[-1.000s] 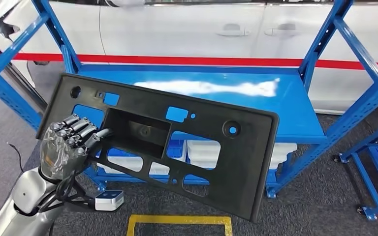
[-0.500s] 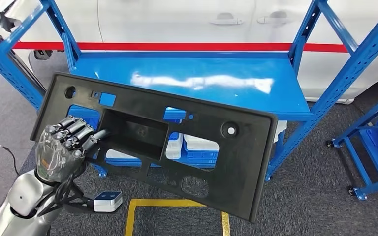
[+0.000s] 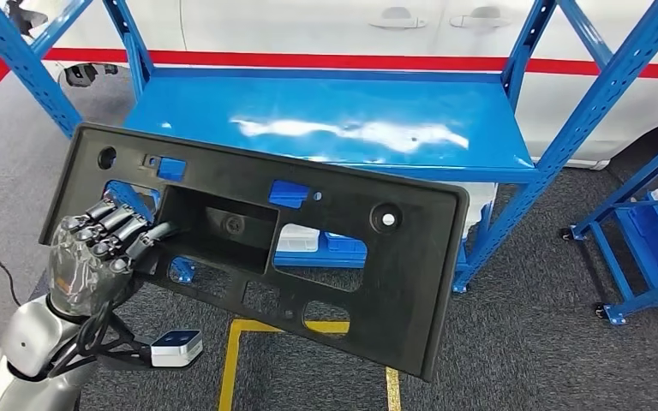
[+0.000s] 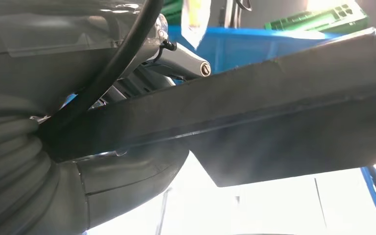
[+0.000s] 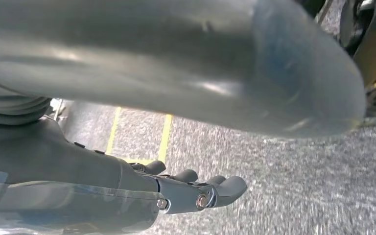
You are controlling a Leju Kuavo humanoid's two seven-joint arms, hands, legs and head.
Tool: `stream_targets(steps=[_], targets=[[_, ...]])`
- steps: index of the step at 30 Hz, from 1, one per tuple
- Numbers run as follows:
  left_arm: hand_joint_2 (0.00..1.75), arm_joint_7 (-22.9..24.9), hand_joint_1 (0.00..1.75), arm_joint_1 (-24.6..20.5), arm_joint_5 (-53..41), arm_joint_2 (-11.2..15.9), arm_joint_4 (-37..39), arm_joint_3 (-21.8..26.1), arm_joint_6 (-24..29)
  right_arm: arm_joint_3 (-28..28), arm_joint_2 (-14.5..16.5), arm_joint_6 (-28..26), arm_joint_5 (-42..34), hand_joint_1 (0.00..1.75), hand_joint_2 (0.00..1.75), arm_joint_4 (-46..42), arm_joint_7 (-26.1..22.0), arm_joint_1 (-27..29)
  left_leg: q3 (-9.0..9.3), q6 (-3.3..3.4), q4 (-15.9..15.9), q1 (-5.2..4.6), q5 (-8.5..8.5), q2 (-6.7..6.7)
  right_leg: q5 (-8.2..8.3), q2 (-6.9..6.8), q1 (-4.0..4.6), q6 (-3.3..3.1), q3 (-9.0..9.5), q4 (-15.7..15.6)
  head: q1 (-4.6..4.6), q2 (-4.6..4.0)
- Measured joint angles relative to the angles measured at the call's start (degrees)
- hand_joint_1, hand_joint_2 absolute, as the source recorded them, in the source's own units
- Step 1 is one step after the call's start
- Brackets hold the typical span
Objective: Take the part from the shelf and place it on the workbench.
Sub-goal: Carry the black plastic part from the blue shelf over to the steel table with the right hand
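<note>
Already the part, a broad black plastic panel with cut-outs and a deep rectangular recess, is off the shelf and carried in the air in front of it. The left robot hand grips it at one end, fingers curled over the edge of a cut-out beside the recess; the left wrist view shows the panel's dark edge running straight out from that grasp. The panel hangs tilted, its far end dipping toward the grey carpet and the yellow floor marking. The blue shelf surface behind it lies bare and glossy, so the pick-up half of the job looks finished.

The right robot hand hangs low over the carpet with nothing in it, fingers loosely curled but apart.

What remains, as far as I can judge, is the whole delivery: no worktop can be seen, so the robot must carry the panel there and set it down flat. With one hand at one end of so long a piece, swing and sag are the risks.
</note>
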Motion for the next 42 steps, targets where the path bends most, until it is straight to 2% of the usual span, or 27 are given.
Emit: stream_targets(steps=[1,3,4,5,7,9,11,12,14,16,19,20,22,23,25,27,29,30,31,32,34,35,36,38,39,40,42], targets=[[1.75,0.00,1.75,0.13,-0.02,-0.01,-0.08,0.03,0.00,-0.03,0.00,0.00,-0.06,0.00,0.00,0.01,0.00,0.02,-0.64,0.47,-0.20,0.15,0.68,0.12,-2.09,0.10,0.00,0.25,-0.65,1.64,0.01,0.00],[1.75,-0.02,1.75,0.48,-0.05,-0.02,-0.22,0.06,0.00,-0.08,0.02,0.02,-0.20,0.00,0.00,0.02,0.00,0.02,-2.23,1.17,-0.07,0.12,1.95,0.19,-8.08,0.17,-0.15,0.59,-2.47,8.27,0.01,0.00],[1.75,-0.02,1.75,0.70,-0.06,-0.01,-0.26,0.07,0.00,-0.11,0.03,0.03,-0.23,0.00,0.00,0.02,0.00,0.05,-3.14,1.28,0.10,0.01,2.54,0.19,-10.09,0.17,-0.19,0.70,-3.20,12.01,0.00,0.00],[1.75,-0.03,1.75,0.93,-0.07,-0.01,-0.26,0.08,0.00,-0.14,0.05,0.04,-0.26,0.00,0.00,0.02,0.00,0.08,-4.07,1.30,0.32,-0.09,3.09,0.19,-10.70,0.17,-0.20,0.77,-3.44,14.78,0.01,0.00],[1.75,-0.04,1.75,1.25,-0.07,0.01,-0.27,0.09,0.00,-0.24,0.07,0.05,-0.27,0.00,0.00,0.02,0.00,0.07,-5.96,1.21,0.93,-0.24,4.03,0.17,-8.34,0.18,-0.17,0.65,-1.36,15.03,0.00,0.00],[1.75,-0.05,1.75,1.36,-0.07,0.00,-0.37,0.13,0.00,-0.34,0.05,0.04,-0.29,0.00,0.00,0.02,-0.01,-0.01,-7.56,0.97,1.60,-0.38,4.78,0.14,-6.20,0.21,0.04,0.03,4.09,8.33,0.00,0.00],[1.75,-0.09,1.75,1.40,-0.09,-0.01,-0.60,0.21,0.01,-0.41,0.02,0.02,-0.41,0.00,0.00,0.02,-0.04,-0.07,-8.47,0.50,1.96,-0.46,5.57,0.19,-7.02,0.26,0.39,-0.59,8.82,0.96,0.00,0.00],[1.75,-0.14,1.75,1.42,-0.11,-0.03,-0.68,0.25,0.01,-0.46,0.01,0.02,-0.58,0.00,0.00,0.02,-0.14,-0.06,-8.67,0.18,1.89,-0.42,6.05,0.25,-7.57,0.29,0.59,-0.80,9.74,-0.95,0.00,0.00],[1.75,-0.30,1.75,1.48,-0.17,-0.09,-0.75,0.25,0.02,-0.68,0.03,0.03,-1.21,0.00,0.00,0.02,-0.47,0.01,-8.86,-0.48,1.56,-0.28,6.76,0.26,-6.83,0.24,0.53,-1.23,9.62,-1.98,0.01,0.00],[1.75,-0.42,1.75,1.43,-0.41,-0.20,-0.76,0.11,0.01,-1.09,0.15,0.06,-1.95,0.00,0.00,0.02,-0.91,0.00,-9.79,-1.14,3.35,-0.20,4.33,0.08,-5.61,0.00,0.18,-1.98,8.87,-2.44,-0.01,0.00],[1.75,-0.13,1.75,1.21,-1.16,-0.55,-0.69,-0.38,0.00,-1.73,0.24,0.43,-2.74,0.00,0.00,0.02,-1.42,0.04,-12.48,-2.02,13.34,0.30,-3.40,-0.03,-4.13,-0.27,0.02,-2.53,6.90,-2.16,-0.01,0.00],[1.75,0.06,1.75,1.19,-1.37,-0.67,-0.65,-0.57,0.00,-1.90,0.24,0.66,-2.94,0.00,0.00,0.02,-1.57,0.08,-12.86,-2.29,16.45,0.52,-4.39,-0.03,-3.68,-0.30,-0.01,-2.48,6.06,-1.88,-0.01,0.00],[1.75,0.36,1.75,1.18,-1.63,-0.81,-0.58,-0.95,0.00,-2.23,0.28,1.00,-3.26,0.00,0.00,0.02,-1.89,0.16,-11.21,-2.77,17.63,0.92,-2.69,-0.02,-2.85,-0.31,-0.18,-2.19,4.18,-1.09,-0.01,0.00],[1.75,0.48,1.75,1.17,-1.73,-0.84,-0.56,-1.13,0.00,-2.38,0.32,1.07,-3.36,0.00,0.00,0.02,-2.07,0.17,-9.00,-2.96,15.27,1.10,-0.99,-0.02,-2.52,-0.28,-0.33,-1.95,3.28,-0.60,-0.01,0.00],[1.75,0.72,1.75,1.12,-1.80,-0.90,-0.56,-1.43,0.00,-2.69,0.39,1.11,-3.55,0.00,0.00,0.02,-2.39,0.16,-3.67,-3.07,7.60,1.16,-0.15,-0.17,-1.97,-0.21,-0.47,-1.30,1.80,0.40,-0.01,0.00],[1.75,0.95,1.75,1.16,-1.79,-0.93,-0.58,-1.55,0.00,-2.98,0.39,1.29,-3.66,0.00,0.00,0.02,-2.64,0.20,-0.87,-2.52,2.75,0.87,-1.42,-0.41,-1.20,-0.16,-0.43,-0.49,1.06,0.76,-0.01,0.00],[1.75,1.07,1.75,1.29,-1.74,-0.93,-0.59,-1.57,0.00,-3.10,0.39,1.61,-3.64,0.00,0.00,0.03,-2.82,0.30,-1.05,-1.53,2.06,0.75,-1.09,-0.46,-0.38,-0.12,-0.43,0.35,0.74,0.62,0.00,0.00],[1.75,1.08,1.75,1.34,-1.69,-0.93,-0.60,-1.56,0.00,-3.13,0.38,1.72,-3.58,0.00,0.00,0.04,-2.91,0.34,-1.44,-1.06,1.97,0.81,-0.55,-0.34,-0.83,-0.05,-0.50,0.69,0.49,0.90,0.01,0.00],[1.75,1.07,1.75,1.44,-1.61,-0.93,-0.64,-1.53,0.00,-3.14,0.36,1.80,-3.49,0.00,0.00,0.05,-2.96,0.38,-1.93,-0.49,1.88,0.89,0.04,-0.21,-2.34,0.02,-0.58,0.94,0.11,1.88,0.01,0.00],[1.75,1.05,1.75,1.57,-1.53,-0.93,-0.69,-1.47,0.00,-3.14,0.33,1.87,-3.40,0.00,0.00,0.06,-2.99,0.40,-2.55,0.02,1.79,0.95,0.68,-0.08,-4.97,0.09,-0.67,1.12,-0.46,3.95,0.02,0.00],[1.75,1.02,1.75,1.93,-1.41,-0.92,-0.78,-1.28,0.00,-3.13,0.31,2.00,-3.28,0.00,0.00,0.05,-3.02,0.41,-4.11,0.65,1.92,0.66,1.91,0.03,-11.00,0.13,-0.71,1.33,-1.71,10.48,0.02,0.00],[1.75,1.02,1.75,2.08,-1.38,-0.91,-0.78,-1.21,0.00,-3.13,0.31,2.05,-3.25,0.00,0.00,0.04,-3.02,0.42,-5.05,0.74,2.03,0.50,2.57,0.03,-12.76,0.13,-0.71,1.40,-2.14,13.89,0.02,0.00],[1.75,1.02,1.75,2.19,-1.37,-0.91,-0.79,-1.16,0.00,-3.13,0.31,2.07,-3.22,0.00,0.00,0.04,-3.02,0.42,-6.04,0.77,2.15,0.35,3.21,0.02,-12.95,0.13,-0.71,1.42,-2.11,16.20,0.02,0.00],[1.75,0.97,1.75,2.43,-1.32,-0.91,-0.81,-1.05,0.00,-3.13,0.29,2.03,-3.20,0.00,0.00,0.04,-3.03,0.34,-8.06,0.67,2.48,0.08,4.44,0.01,-9.81,0.13,-0.65,1.17,0.15,16.09,0.01,0.00],[1.75,0.88,1.75,2.64,-1.29,-0.91,-0.91,-0.88,0.00,-3.13,0.28,1.99,-3.20,0.00,0.00,0.04,-3.04,0.24,-8.88,0.57,2.66,-0.01,5.00,0.00,-8.06,0.17,-0.54,0.85,2.66,13.39,0.00,0.00],[1.75,0.75,1.75,2.88,-1.24,-0.91,-1.08,-0.64,0.00,-3.13,0.23,1.96,-3.20,0.00,0.00,0.04,-3.03,0.15,-9.55,0.39,2.83,-0.13,5.50,0.00,-7.53,0.20,-0.33,0.43,5.79,9.37,-0.01,0.00],[1.75,0.47,1.75,3.16,-0.99,-0.90,-1.48,-0.05,0.01,-3.13,0.15,1.90,-3.20,0.00,0.00,0.03,-2.99,0.06,-10.19,-0.15,2.81,-0.16,6.63,0.07,-8.92,0.30,0.15,-0.32,11.10,1.39,-0.01,0.00]])
